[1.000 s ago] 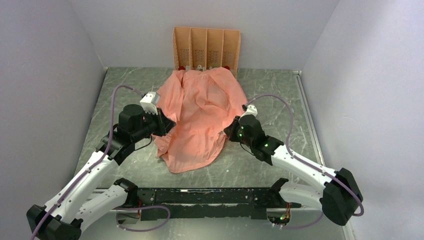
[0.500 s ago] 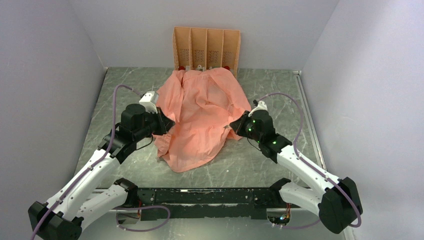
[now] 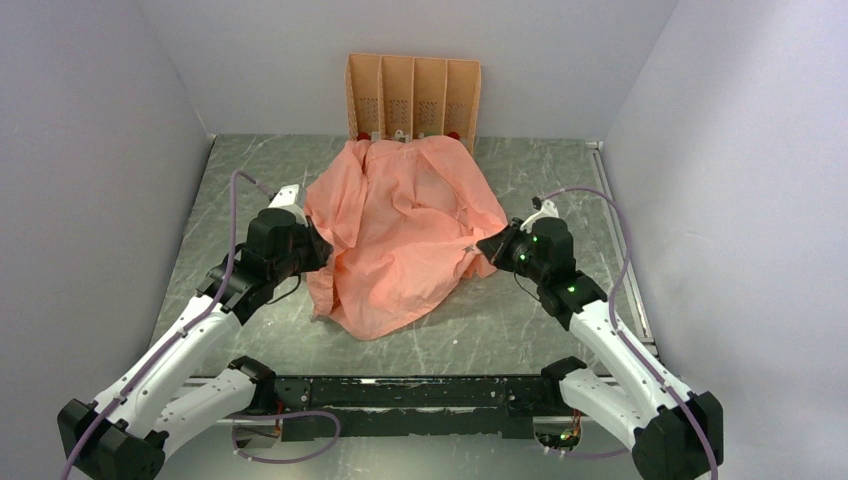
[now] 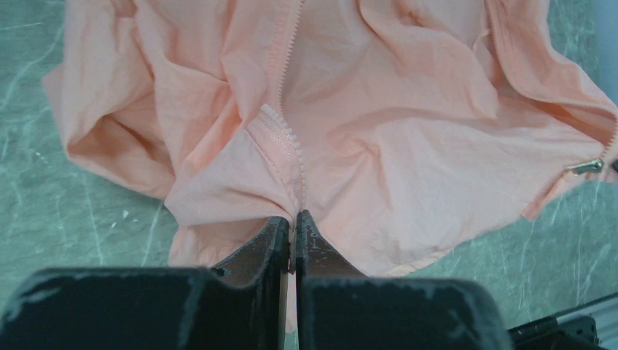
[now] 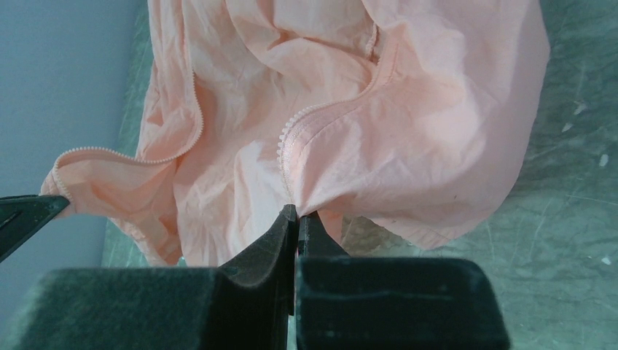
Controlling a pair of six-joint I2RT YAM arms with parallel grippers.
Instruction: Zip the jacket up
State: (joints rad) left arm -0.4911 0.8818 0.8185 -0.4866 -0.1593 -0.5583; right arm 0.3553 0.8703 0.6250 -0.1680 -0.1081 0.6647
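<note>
Lying crumpled at the centre of the top view, one salmon-pink jacket (image 3: 405, 235) of thin fabric rests on the grey desk (image 3: 570, 180), its zipper (image 4: 283, 138) undone. Its upper edge is just beside one orange rack (image 3: 412, 95) with four slots. Two end effectors hold it: the left end effector (image 4: 293, 219) and the right end effector (image 5: 297, 213) are each clamped on fabric beside the zipper teeth.

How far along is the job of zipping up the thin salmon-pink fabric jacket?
Done: the left gripper and right gripper are each shut on a zipper edge of the thin salmon-pink fabric jacket. In hand: the front is held spread between them. Left: the two rows of pale zipper teeth lie apart, the small metal zipper pull sits on one edge, and nothing is zipped.
</note>
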